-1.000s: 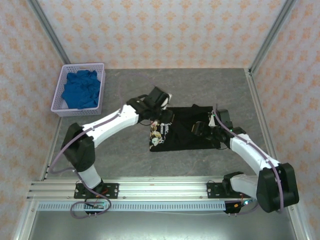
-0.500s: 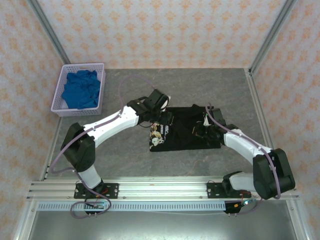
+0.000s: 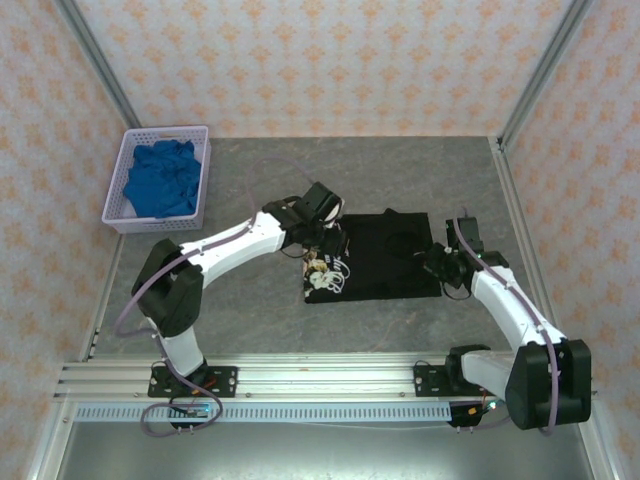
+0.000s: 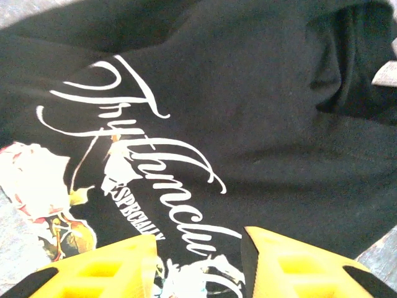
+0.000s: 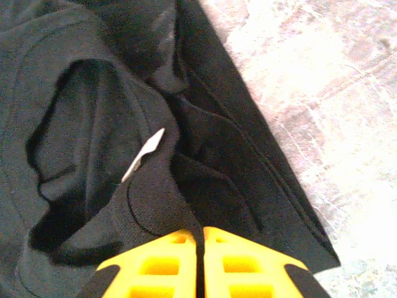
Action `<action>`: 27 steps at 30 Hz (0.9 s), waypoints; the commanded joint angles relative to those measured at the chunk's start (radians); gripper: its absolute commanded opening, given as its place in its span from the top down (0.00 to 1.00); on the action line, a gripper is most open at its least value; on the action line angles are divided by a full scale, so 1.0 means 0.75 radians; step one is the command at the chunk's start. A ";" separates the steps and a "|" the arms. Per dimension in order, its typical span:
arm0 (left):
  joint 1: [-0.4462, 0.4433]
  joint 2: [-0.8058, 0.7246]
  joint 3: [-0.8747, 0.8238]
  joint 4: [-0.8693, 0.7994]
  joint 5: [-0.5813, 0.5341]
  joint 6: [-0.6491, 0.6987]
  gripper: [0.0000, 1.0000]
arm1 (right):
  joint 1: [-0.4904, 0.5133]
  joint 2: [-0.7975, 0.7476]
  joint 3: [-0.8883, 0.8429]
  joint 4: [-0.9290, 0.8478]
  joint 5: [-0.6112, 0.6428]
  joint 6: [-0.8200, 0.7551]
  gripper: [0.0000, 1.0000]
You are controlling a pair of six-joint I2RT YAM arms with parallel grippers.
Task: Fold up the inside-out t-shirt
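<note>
Closest to me, the two arm bases sit bolted to a metal rail (image 3: 300, 375) along the near edge of the grey table (image 3: 240, 320), and both arms reach inward toward the middle. There the t-shirt (image 3: 380, 250) lies flat on the tabletop as a rough black rectangle, with its white-and-red graphic (image 3: 322, 276) at the left end. The right gripper (image 3: 438, 262) is down at the shirt's right edge. Seen from its wrist, its yellow fingers (image 5: 158, 261) are clenched together on a raised ridge of the black fabric, and the small white neck tag (image 5: 144, 155) pokes out of the folds just beyond them; pale tabletop shows past the shirt's hem on the right. The left gripper (image 3: 328, 243) hangs over the shirt's left end, right above the print. Its wrist view has the two yellow fingers (image 4: 102, 267) standing apart, released, with the white script lettering (image 4: 161, 167) and a bit of the picture showing in the gap between them. Farther off, in the far left corner of the table, a lavender basket (image 3: 112, 200) holds a crumpled blue cloth (image 3: 160, 180), well apart from the shirt. Behind it all stand the patterned wallpaper panels (image 3: 320, 60).
</note>
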 commanded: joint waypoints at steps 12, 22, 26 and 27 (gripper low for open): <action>-0.037 0.147 0.010 0.012 0.039 0.083 0.52 | -0.028 -0.024 -0.001 -0.014 0.301 -0.009 0.56; -0.043 0.085 -0.016 0.009 -0.006 0.084 0.50 | -0.005 0.459 0.270 0.445 -0.088 -0.120 0.36; -0.043 0.061 -0.033 0.010 -0.031 0.080 0.49 | -0.007 0.631 0.378 0.454 -0.117 -0.129 0.37; -0.043 0.060 -0.038 0.010 -0.034 0.079 0.49 | -0.006 0.673 0.397 0.455 -0.120 -0.129 0.37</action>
